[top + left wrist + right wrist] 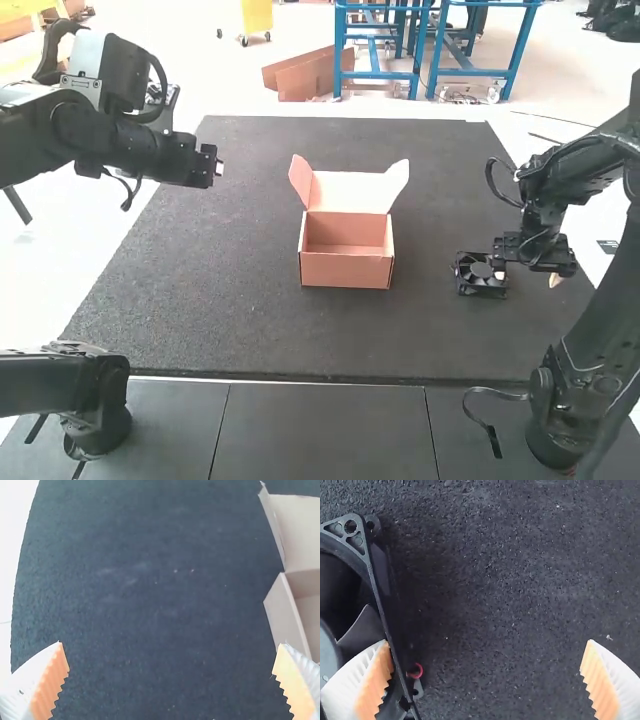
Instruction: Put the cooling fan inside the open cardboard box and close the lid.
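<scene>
The small black square plastic cooling fan (480, 275) sits to the right of the open brown cardboard box (345, 265), light, stiff, probably fragile-bladed, so the right gripper (525, 268), spread open over it, should pinch its frame.

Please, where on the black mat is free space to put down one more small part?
The widest bare patch of mat lies between its left edge and the cardboard box. Another strip runs along the near edge, before the box. The right side is crowded: the right arm's jaws stand open over the cooling fan.
</scene>
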`<state>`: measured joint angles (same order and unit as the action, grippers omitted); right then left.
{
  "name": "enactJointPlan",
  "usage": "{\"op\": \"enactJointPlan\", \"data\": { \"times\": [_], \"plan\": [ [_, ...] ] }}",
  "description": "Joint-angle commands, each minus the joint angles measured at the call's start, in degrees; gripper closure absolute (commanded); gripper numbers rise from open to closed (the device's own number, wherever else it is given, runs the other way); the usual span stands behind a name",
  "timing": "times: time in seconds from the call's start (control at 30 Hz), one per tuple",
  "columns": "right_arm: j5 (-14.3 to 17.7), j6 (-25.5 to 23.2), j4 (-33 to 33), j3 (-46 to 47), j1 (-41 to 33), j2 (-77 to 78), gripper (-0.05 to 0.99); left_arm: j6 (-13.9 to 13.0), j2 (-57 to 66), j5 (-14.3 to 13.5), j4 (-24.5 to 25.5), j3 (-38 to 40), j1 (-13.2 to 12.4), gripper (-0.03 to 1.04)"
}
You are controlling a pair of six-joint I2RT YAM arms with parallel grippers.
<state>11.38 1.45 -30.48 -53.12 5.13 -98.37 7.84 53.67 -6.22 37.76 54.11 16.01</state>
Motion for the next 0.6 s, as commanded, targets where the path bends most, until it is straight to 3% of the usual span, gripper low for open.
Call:
{"op": "enactJointPlan", "data": {
  "times": [0.0, 0.2, 0.37, 0.57],
  "plan": [
    [-0.92, 0.48, -0.46, 0.74, 0.76, -1.92, 0.19, 0.25, 0.12, -0.37, 0.04, 1.35, -0.54, 0.04],
    [-4.35, -0.40, 0.51, 1.18, 0.59, -2.09, 0.65, 0.25, 0.12, -0.37, 0.30, 1.79, -0.54, 0.04],
    [-8.12, -0.57, 1.39, 2.41, 0.59, -2.09, 0.95, 0.25, 0.21, -0.46, 0.47, 1.79, -0.54, 0.04],
    [-10.59, -1.98, 2.44, 2.85, 0.50, -1.39, 0.95, 0.16, 0.12, -0.46, 0.83, 1.09, -0.54, 0.04]
  ]
}}
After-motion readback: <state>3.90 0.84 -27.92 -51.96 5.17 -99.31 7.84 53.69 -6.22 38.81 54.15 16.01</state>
